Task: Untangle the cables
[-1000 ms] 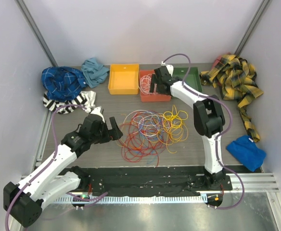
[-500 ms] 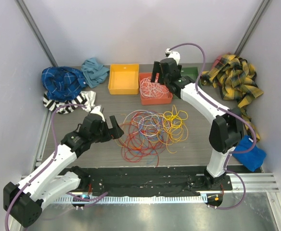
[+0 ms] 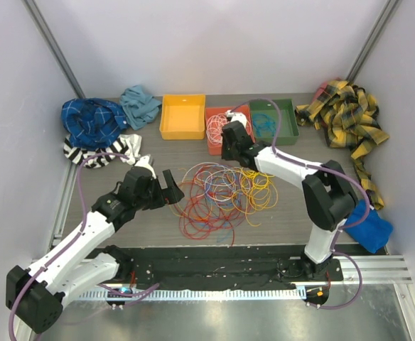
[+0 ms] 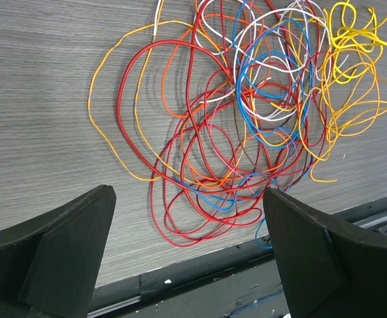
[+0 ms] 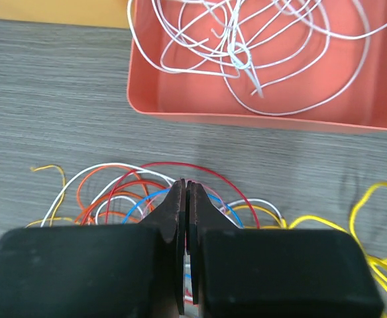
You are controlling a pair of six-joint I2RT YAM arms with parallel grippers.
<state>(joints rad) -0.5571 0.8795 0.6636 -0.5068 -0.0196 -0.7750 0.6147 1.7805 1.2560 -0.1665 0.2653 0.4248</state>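
Observation:
A tangle of red, orange, blue, white and yellow cables lies on the wooden table; it also fills the left wrist view. My left gripper hovers at the tangle's left edge, open wide, with nothing between its fingers. Over the tangle's far edge, in front of the red tray, my right gripper is shut, and I see no cable caught in it. Under its tips the cables spread out. Loose white cables lie in the red tray.
Three trays stand at the back: orange, red and green, the green one holding a blue cable. Cloths are piled at back left, back right and right. A black rail borders the near edge.
My right arm swung from over the red tray down to the tangle's far edge, and its jaws went from open to shut. The left arm stayed still.

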